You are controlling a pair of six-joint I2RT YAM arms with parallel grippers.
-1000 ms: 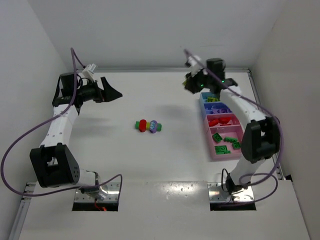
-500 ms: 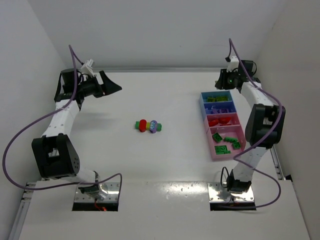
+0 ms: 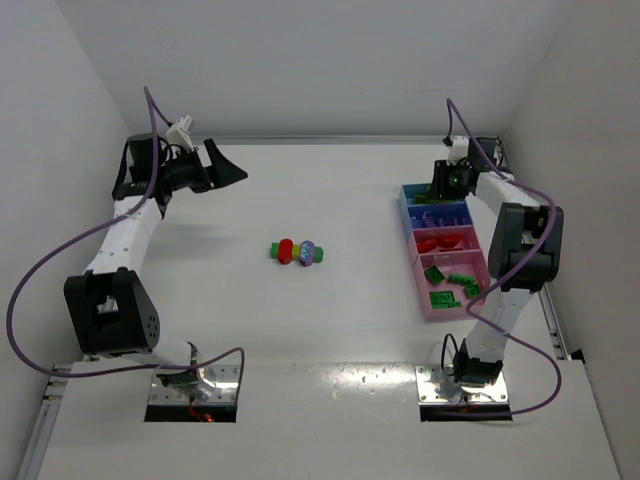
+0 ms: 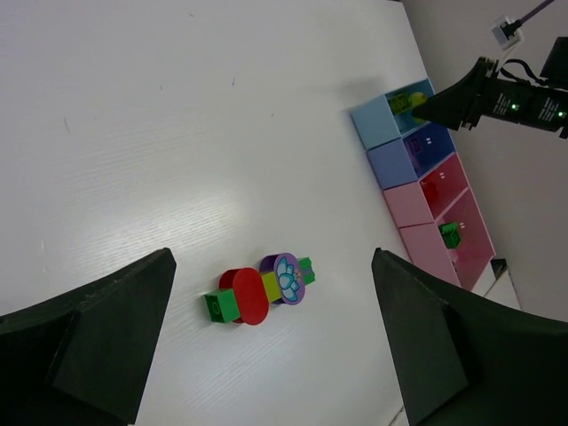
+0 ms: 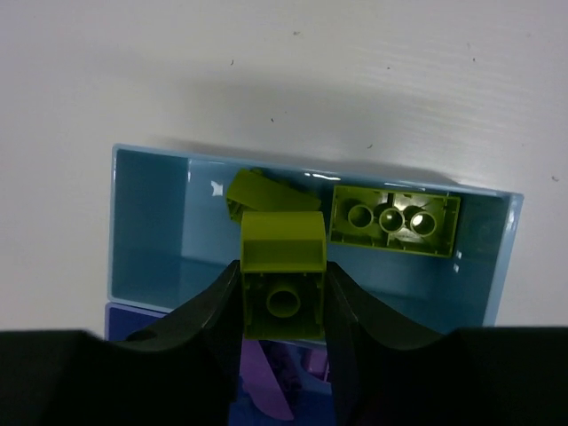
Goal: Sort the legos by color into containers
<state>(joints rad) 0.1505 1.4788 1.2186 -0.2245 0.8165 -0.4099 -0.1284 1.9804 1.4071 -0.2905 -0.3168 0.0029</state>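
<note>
Sorting looks mostly done: the trays (image 3: 411, 250) hold yellow-green, purple, red and green bricks. Right pincer (image 5: 284, 306), clamped on a yellow-green brick (image 5: 282, 253), hangs over the pale blue tray (image 5: 146, 231). A small clump (image 3: 297, 251) lies mid-counter (image 3: 350, 300); left pincer (image 3: 228, 170) is spread wide, holding nothing.

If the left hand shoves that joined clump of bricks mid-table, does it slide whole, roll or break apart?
Likely light and stiff: the clump is a few small plastic pieces. It may rock or roll slightly, since its red piece and purple piece look rounded. A shove at one end might snap a joint, as they join in one thin row.
</note>
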